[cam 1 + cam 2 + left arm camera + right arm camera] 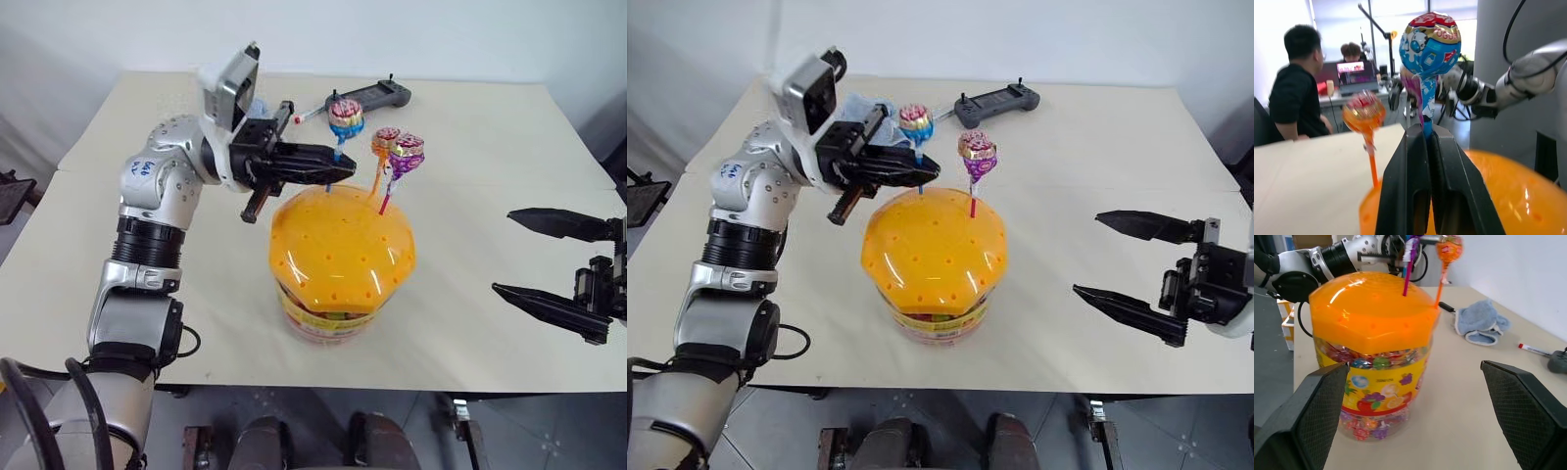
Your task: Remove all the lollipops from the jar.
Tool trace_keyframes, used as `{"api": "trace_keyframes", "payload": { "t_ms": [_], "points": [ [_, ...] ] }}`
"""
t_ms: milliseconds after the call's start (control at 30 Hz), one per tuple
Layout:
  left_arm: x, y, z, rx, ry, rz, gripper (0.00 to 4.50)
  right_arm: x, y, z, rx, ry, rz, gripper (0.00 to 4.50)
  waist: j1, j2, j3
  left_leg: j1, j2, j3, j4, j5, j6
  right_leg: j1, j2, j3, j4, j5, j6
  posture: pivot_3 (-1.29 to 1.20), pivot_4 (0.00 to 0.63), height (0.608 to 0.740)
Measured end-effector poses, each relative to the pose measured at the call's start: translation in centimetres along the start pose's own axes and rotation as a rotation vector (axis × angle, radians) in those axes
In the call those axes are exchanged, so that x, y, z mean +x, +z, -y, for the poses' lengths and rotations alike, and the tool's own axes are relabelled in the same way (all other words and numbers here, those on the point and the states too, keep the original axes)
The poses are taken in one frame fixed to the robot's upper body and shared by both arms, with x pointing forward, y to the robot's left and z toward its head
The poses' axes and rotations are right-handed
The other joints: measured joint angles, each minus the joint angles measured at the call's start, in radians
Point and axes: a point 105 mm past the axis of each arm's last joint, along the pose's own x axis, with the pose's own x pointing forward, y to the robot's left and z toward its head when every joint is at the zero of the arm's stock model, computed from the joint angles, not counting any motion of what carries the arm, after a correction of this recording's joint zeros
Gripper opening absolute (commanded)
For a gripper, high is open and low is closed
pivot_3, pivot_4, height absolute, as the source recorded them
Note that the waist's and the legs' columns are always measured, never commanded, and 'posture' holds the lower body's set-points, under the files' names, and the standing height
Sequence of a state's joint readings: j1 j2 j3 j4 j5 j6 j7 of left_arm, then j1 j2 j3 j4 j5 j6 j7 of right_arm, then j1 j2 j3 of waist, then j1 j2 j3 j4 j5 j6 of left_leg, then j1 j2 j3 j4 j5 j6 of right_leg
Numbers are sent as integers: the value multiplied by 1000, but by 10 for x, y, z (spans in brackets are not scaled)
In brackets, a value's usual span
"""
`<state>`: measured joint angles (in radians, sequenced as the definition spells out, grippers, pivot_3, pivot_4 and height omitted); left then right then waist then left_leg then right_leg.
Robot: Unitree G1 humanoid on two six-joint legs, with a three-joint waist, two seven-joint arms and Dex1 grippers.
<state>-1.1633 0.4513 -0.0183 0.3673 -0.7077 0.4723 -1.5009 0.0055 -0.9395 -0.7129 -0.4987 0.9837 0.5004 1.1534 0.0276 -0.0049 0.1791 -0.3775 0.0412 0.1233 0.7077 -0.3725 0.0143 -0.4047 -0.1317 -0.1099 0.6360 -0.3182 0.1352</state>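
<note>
Left claw (1425, 147) clamped on blue-stick lollipop (1430, 44) just above orange jar lid (341, 243), orange-stick lollipop (385, 140) and purple lollipop (407, 152) upright in lid beside it, right claw (534, 257) spread wide, well clear of jar (1376, 382).

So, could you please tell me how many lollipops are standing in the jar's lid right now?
3: the blue-stick lollipop pinched by the left claw, plus the orange-stick lollipop and the purple lollipop beside it, all in the orange lid.

Pale beige table (470, 176), pretty bare. The jar (338, 294) sits near the front edge, and a grey handheld controller (377, 95), a red-tipped pen (309, 114) and a crumpled blue cloth (1480, 323) lie toward the back.
</note>
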Motion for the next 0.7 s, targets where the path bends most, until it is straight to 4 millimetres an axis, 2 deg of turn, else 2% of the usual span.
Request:
{"api": "trace_keyframes", "payload": {
  "t_ms": [167,300,367,433,533,600,700],
  "points": [
    [-4,19,3,13,25,21,14,1,1,7,-9,16,-2,4500,-4,0,0,0,0,-1,0,0,0,0,0,0,0,0,0,0,150,740],
    [-12,34,-7,48,156,27,14,2,0,11,-22,41,-11,4500,-1,0,0,0,0,-2,1,0,1,1,0,-1,0,0,0,0,150,740],
    [-22,44,-15,74,276,12,14,3,-2,11,-20,62,-11,4500,-3,0,0,0,0,-2,1,0,1,1,0,-1,0,0,0,0,150,740],
    [-38,49,-21,75,408,-31,14,2,-2,13,-19,67,-6,4500,-4,0,0,0,0,-3,1,0,1,1,0,-1,0,0,0,0,150,740],
    [-72,49,-30,37,662,-106,14,2,-4,13,-14,92,-14,4500,-5,0,0,0,0,-3,1,0,1,1,0,-1,0,0,0,0,150,740],
    [-98,38,-31,-31,823,-152,14,2,-7,15,0,102,-21,4500,-5,0,0,0,0,-3,1,0,1,1,0,-1,0,0,0,0,150,740],
    [-144,6,-20,-202,1094,-293,14,3,-12,20,5,106,-33,4500,-5,0,0,0,0,-3,1,0,1,1,0,-1,1,0,0,0,150,740]
  ]
}}
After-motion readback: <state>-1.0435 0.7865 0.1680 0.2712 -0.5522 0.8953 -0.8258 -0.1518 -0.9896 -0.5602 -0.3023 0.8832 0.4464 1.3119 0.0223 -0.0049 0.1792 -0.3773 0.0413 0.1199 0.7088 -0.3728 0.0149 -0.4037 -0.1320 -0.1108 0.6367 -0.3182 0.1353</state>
